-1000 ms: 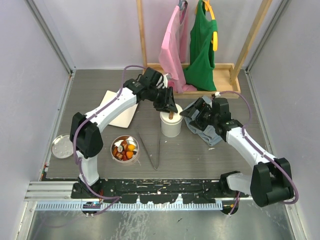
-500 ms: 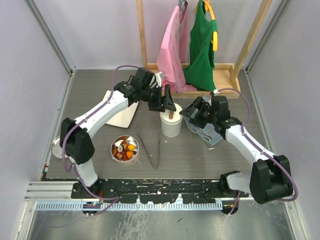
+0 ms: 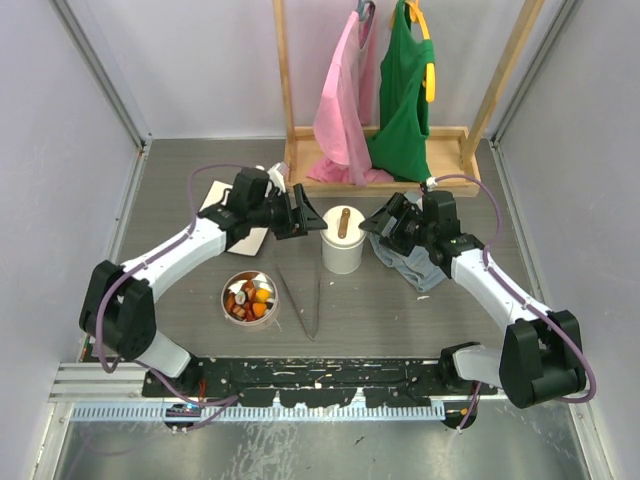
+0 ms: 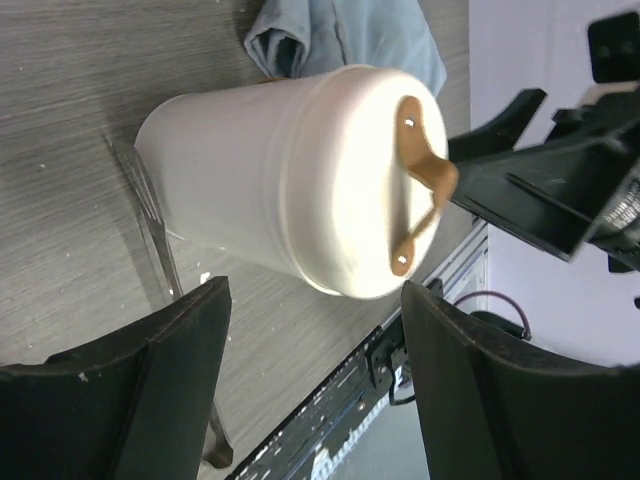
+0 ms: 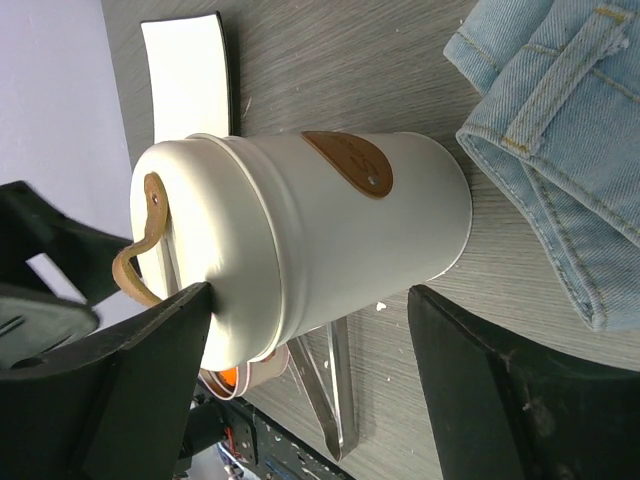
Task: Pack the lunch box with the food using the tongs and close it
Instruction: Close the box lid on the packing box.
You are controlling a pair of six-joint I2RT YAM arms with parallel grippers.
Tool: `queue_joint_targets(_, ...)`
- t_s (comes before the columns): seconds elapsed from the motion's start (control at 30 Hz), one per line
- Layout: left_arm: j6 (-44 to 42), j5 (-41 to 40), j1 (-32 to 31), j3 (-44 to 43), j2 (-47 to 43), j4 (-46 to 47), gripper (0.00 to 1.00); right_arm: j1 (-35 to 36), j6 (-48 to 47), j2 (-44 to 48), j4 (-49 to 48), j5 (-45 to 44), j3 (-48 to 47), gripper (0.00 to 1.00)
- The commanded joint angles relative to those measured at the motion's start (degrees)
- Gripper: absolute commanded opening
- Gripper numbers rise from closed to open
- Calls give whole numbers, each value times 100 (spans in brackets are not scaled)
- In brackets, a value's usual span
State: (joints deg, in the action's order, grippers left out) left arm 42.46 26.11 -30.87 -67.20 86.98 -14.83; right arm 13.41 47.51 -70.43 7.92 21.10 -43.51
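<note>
The lunch box (image 3: 342, 250) is a white upright canister whose lid (image 3: 343, 221) sits on top with a brown strap (image 4: 425, 180). My left gripper (image 3: 306, 216) stands open just left of it, and the canister (image 4: 270, 190) lies beyond its fingertips (image 4: 190, 330). My right gripper (image 3: 376, 232) is open on the other side, with the canister (image 5: 330, 240) ahead of its fingers (image 5: 170, 330). The tongs (image 3: 302, 300) lie flat in front of the canister. The food (image 3: 256, 295), orange, red and dark pieces, fills a small round bowl (image 3: 228, 286).
A folded denim cloth (image 3: 420, 268) lies under the right arm. A white plate (image 3: 245, 238) sits behind the left arm. A wooden rack (image 3: 400, 160) with pink and green garments stands at the back. The arms' base rail (image 3: 300, 375) runs along the near edge.
My left gripper has opened and drawn back to the left, off the top of the canister, leaving the lid on it. The right gripper has barely moved.
</note>
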Motion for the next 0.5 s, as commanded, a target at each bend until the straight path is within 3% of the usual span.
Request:
queue_joint_targets(0.0,908,18,72,475,166,1915,70,14,-271,-43,148,-244,-131,84)
queue_joint_targets(0.13,1466,287,68,648,480,2884,69,21,-271,-32,151,-264,-116,84)
queue_joint_targets(0.47,1811,199,63,1346,778,3290,34,20,-217,-198,-65,-276,316,84)
